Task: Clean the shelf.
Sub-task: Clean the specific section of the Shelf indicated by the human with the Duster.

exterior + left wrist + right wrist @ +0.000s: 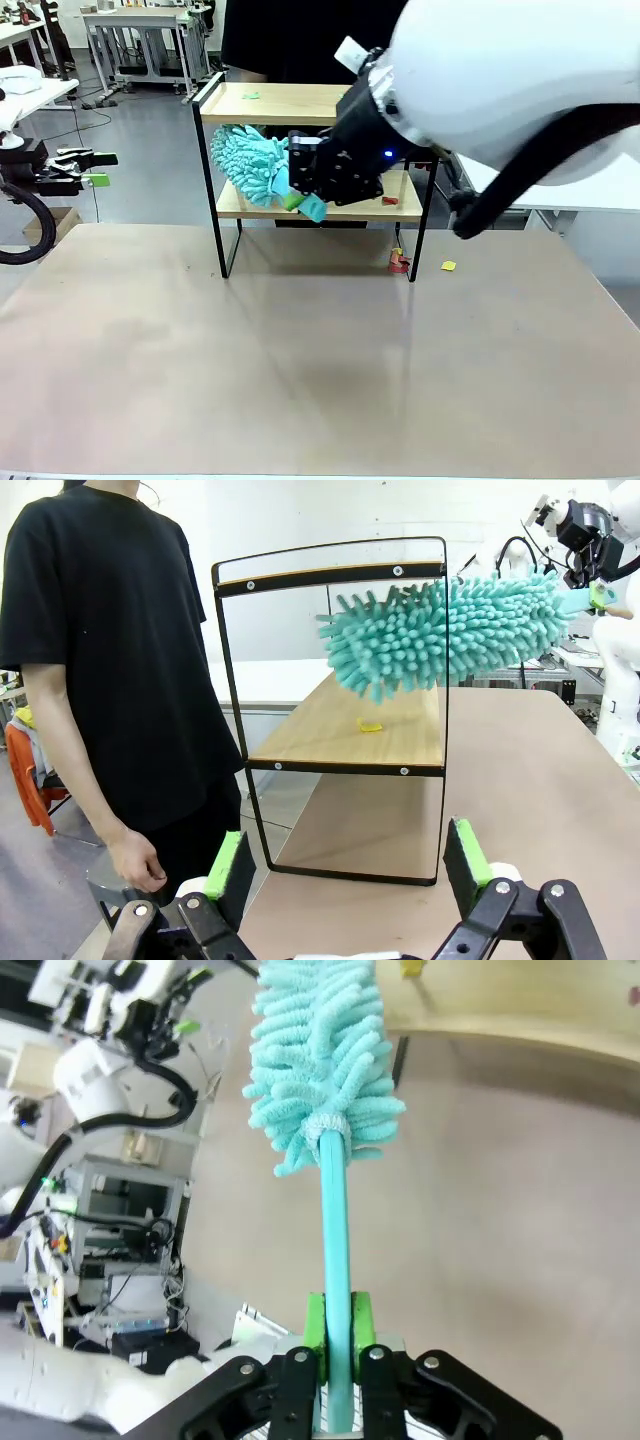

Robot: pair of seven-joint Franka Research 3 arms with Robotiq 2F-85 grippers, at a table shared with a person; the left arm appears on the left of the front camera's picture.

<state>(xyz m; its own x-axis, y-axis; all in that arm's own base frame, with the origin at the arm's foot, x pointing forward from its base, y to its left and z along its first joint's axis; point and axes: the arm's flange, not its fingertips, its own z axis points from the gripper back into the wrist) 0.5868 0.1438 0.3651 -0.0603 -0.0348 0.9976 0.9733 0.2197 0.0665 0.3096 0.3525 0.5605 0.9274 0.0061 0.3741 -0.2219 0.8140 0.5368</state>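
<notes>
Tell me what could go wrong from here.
The duster, clamped in the right gripper, could snag the shelf frame and shove or tip it. Its sweep may just flick the yellow scrap onto the table. The person stands close beside the shelf, within a swing's reach.

Beige flat desk (300, 380), carrying small two-tier shelf of light wood boards in black metal frame (300, 105) at far middle. Tiny green scrap (251, 95) on top board; small red piece (390, 200) on lower board, right end. By shelf's right front leg, on desk: small red object (399, 263), yellow scrap (448, 266) near it.
</notes>
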